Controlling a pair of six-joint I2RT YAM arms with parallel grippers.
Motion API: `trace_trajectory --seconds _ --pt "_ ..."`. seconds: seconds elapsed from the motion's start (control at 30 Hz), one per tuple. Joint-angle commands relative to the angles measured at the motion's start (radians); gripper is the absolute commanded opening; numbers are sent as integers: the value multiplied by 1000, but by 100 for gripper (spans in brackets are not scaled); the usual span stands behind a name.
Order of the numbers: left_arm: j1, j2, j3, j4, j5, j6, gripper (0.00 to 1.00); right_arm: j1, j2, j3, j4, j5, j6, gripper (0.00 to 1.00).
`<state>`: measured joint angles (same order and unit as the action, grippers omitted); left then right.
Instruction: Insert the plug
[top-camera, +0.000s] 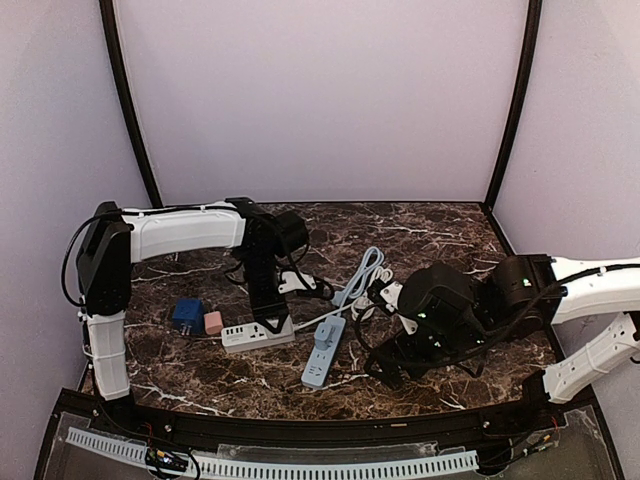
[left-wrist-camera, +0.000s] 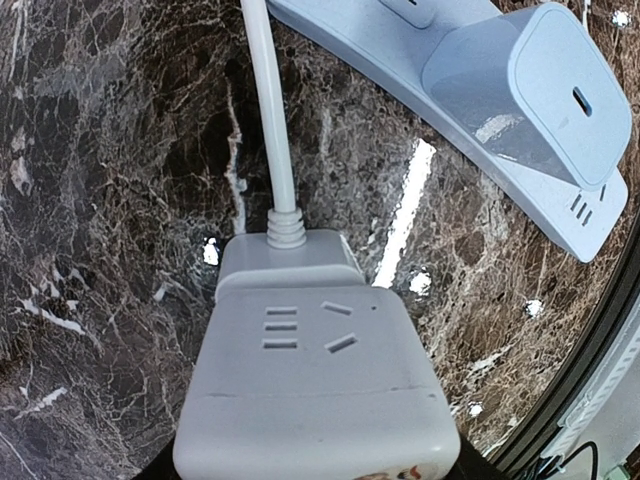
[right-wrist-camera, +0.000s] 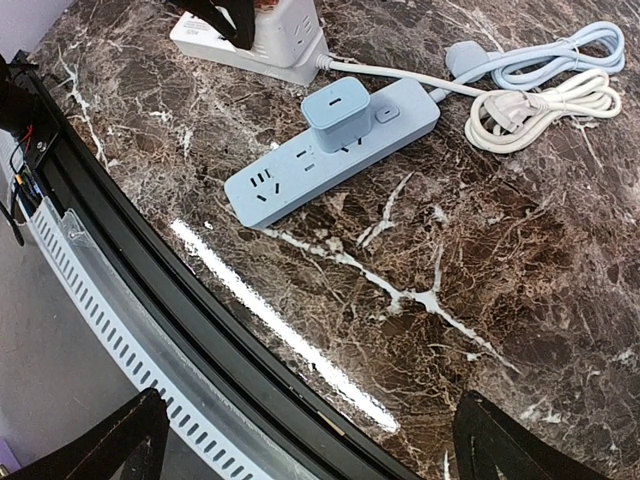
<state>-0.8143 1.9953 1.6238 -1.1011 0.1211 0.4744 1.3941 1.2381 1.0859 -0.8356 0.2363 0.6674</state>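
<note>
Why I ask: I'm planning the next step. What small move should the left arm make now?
Probably press the left gripper straight down a little. It is at a white block atop the white strip; whether that block is fully seated isn't visible. The right gripper hangs open, off to the side.

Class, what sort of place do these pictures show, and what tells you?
Probably a robot lab work cell: a left arm and right arm at a marble-patterned table, plain walls boxing it in, white power strip and blue power strip laid out.

Pale-blue plug (right-wrist-camera: 337, 113) stands inserted in the blue power strip (right-wrist-camera: 283, 185).
</note>
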Motion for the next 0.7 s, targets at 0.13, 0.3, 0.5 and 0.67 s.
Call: trace_trajectory --seconds 0.13,0.3,0.5,0.67 --pt "-13 20 -52 46 -9 -18 1 13 -15 -20 9 8 11 99" --pt "-13 32 -46 44 -34 -25 1 14 -13 -20 9 9 10 98" --pt "-15 41 -48 57 -56 -40 1 13 -8 -25 9 11 10 99" --pt "-21 67 -35 48 -60 -28 1 14 -8 -29 11 12 10 99"
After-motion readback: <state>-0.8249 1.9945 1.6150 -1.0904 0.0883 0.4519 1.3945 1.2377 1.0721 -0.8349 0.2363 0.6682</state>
